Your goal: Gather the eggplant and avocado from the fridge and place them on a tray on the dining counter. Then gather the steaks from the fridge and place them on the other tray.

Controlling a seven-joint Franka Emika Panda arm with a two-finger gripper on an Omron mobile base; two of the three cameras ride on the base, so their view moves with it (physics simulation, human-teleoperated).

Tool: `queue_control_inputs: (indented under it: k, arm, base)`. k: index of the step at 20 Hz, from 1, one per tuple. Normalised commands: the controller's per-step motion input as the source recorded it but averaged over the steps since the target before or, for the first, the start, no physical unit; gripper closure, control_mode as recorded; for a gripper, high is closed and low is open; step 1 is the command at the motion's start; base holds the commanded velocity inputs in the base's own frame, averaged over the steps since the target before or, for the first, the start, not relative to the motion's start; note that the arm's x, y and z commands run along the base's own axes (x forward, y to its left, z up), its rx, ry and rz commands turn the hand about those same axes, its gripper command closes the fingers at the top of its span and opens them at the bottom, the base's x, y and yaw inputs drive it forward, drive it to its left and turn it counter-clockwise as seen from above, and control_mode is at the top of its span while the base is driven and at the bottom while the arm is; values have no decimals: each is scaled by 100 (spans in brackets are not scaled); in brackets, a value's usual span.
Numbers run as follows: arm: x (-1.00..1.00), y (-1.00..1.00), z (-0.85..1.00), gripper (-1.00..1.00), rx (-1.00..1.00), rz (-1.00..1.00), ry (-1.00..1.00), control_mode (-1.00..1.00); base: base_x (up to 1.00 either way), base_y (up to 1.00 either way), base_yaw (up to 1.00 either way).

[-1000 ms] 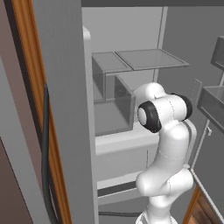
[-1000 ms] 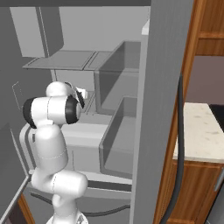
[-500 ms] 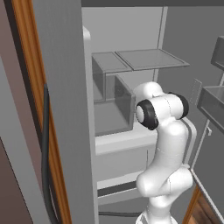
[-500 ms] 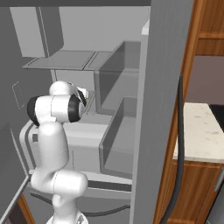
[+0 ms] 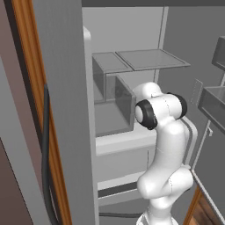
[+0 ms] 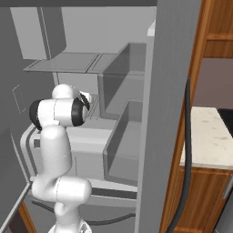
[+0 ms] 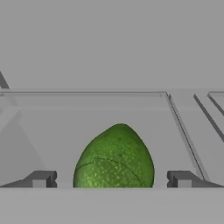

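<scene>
In the left base view, the fridge [image 5: 132,39] stands open, its grey interior facing the camera. A flat shelf [image 5: 151,59] runs across the upper part, and below it sit two grey bins [image 5: 118,99] with raised walls. The white arm [image 5: 165,145] rises from the lower right and bends at a dark-ringed joint, reaching forward into the interior at the level of the bins. A door bin [image 5: 213,99] hangs on the open door at the right edge.

In the right base view, the arm [image 6: 57,141] rises from the lower left and points into the same interior, its hand hidden behind the elbow joint. The deep bins [image 6: 125,132] lie just right of it, under the shelf [image 6: 68,61]. To the far right, past the fridge's side wall, a pale speckled counter [image 6: 207,136] sits on a wooden base.

In the hand view, the avocado [image 7: 114,157] lies on a clear shelf of the fridge, between the two dark fingertips [image 7: 41,178]. The gripper [image 7: 111,179] is spread wide, with a clear gap between each tip and the green fruit, so nothing is pinched.
</scene>
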Motion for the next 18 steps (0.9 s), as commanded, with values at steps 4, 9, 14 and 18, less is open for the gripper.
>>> queue_control_inputs:
  k: [4, 9, 14, 18]
  arm:
    - [5, 0, -1, -100, 0, 0, 1, -100]
    - [9, 0, 0, -100, 0, 0, 1, -100]
    - [0, 0, 0, 100, 0, 0, 1, -100]
    - [0, 0, 0, 100, 0, 0, 1, -100]
  base:
    - [0, 0, 0]
    - [0, 0, 0]
    - [0, 0, 0]
    - [0, 0, 0]
